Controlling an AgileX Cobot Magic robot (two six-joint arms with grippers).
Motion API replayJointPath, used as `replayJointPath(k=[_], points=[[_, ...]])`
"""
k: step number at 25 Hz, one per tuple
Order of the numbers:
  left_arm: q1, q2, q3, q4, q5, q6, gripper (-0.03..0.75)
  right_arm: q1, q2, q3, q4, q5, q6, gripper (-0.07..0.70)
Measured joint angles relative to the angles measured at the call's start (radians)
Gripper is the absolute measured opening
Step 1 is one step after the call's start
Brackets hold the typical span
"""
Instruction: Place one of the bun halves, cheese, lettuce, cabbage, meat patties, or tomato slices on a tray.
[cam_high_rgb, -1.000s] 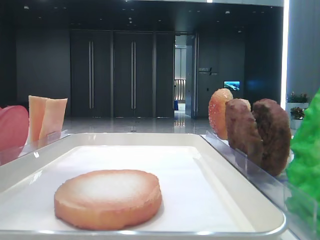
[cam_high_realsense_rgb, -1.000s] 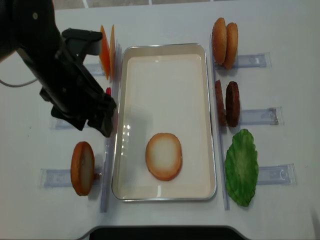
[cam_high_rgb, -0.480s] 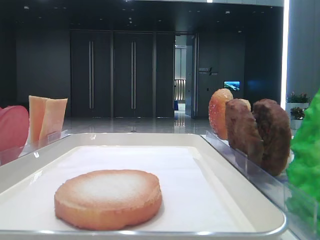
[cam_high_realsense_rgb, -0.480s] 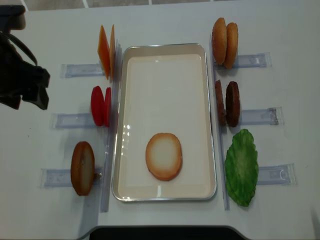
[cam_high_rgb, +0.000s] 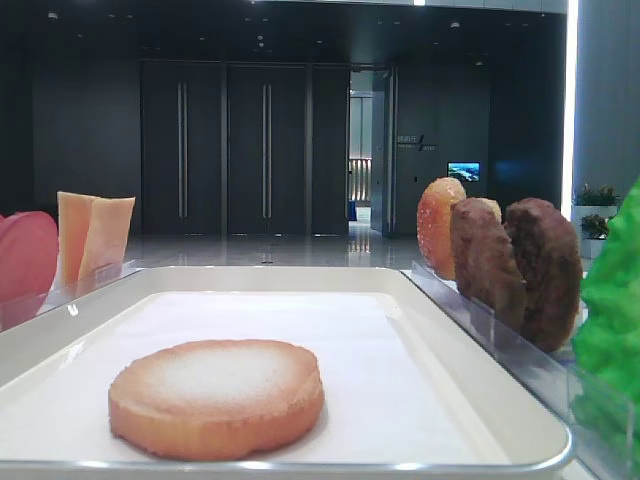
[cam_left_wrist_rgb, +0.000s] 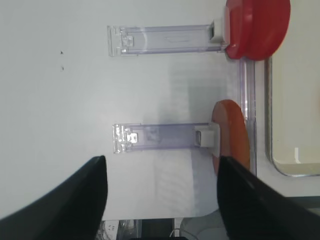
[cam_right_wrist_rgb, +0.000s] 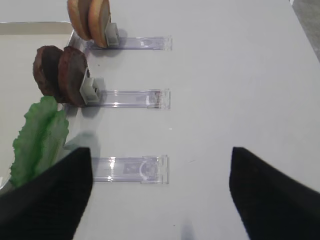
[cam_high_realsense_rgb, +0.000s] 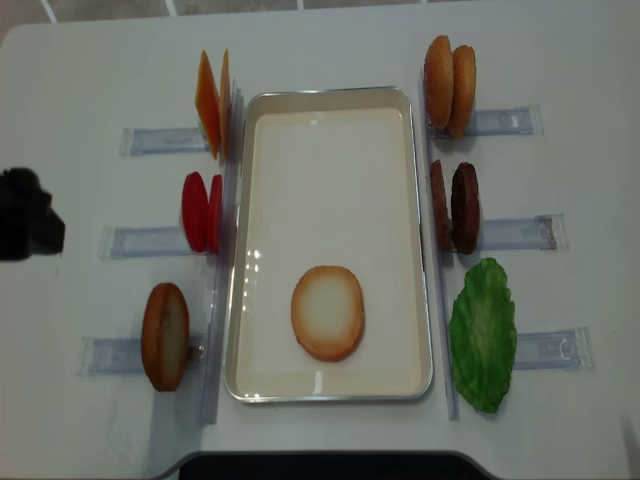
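Golden-orange round bun half (cam_high_realsense_rgb: 327, 312) is lying flat, pale face up, in the near part of the cream-white rectangular tray (cam_high_realsense_rgb: 330, 120). Both grippers, left gripper (cam_left_wrist_rgb: 162, 200) and right gripper (cam_right_wrist_rgb: 160, 200), are hanging with jaws spread wide, holding and touching nothing, over bare white tabletop (cam_high_realsense_rgb: 560, 60).

Office lobby: dark double doors (cam_high_rgb: 225, 148), glossy floor (cam_high_rgb: 270, 250) behind table.
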Motion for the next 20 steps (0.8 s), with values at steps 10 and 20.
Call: replayJointPath(k=[10,20], points=[[0.0,-0.512,0.274,-0.013,0.007,0.016,0.517,0.0,0.0,0.0,0.0,0.0,0.0,0.538],[0.0,-0.869,0.476,-0.038,-0.102,0.05,0.517,0.0,0.0,0.0,0.0,0.0,0.0,0.538]])
